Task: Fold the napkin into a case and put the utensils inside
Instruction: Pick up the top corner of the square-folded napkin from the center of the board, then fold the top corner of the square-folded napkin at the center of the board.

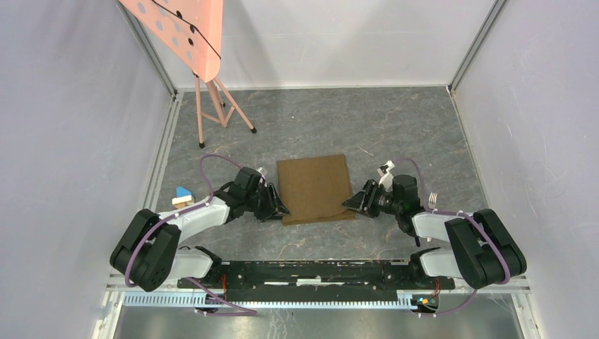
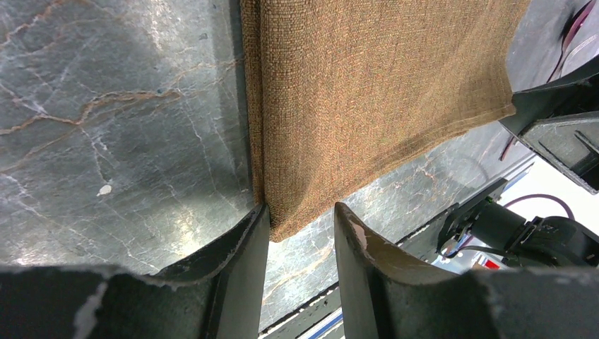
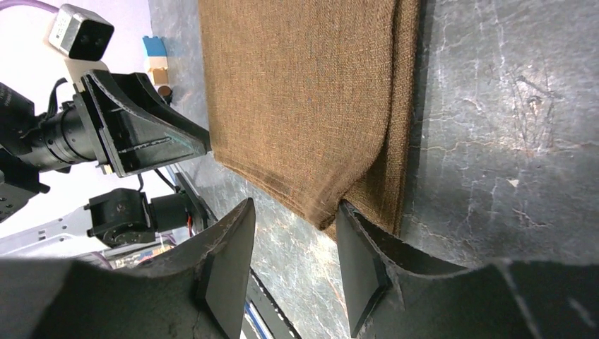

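Folded napkin (image 1: pixel 314 189) lies flat on worktop (image 1: pixel 395 134). Left claw (image 1: pixel 281 210) and right claw (image 1: pixel 351 203): jaws partly apart, straddling its near corners, gripping nothing.

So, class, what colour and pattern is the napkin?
The napkin is plain tan-brown, unpatterned; left wrist view shows it best.

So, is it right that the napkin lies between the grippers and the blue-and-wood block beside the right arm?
No: the top view shows the blue-and-wood block beside the left arm. The napkin does lie between the left gripper and right gripper.
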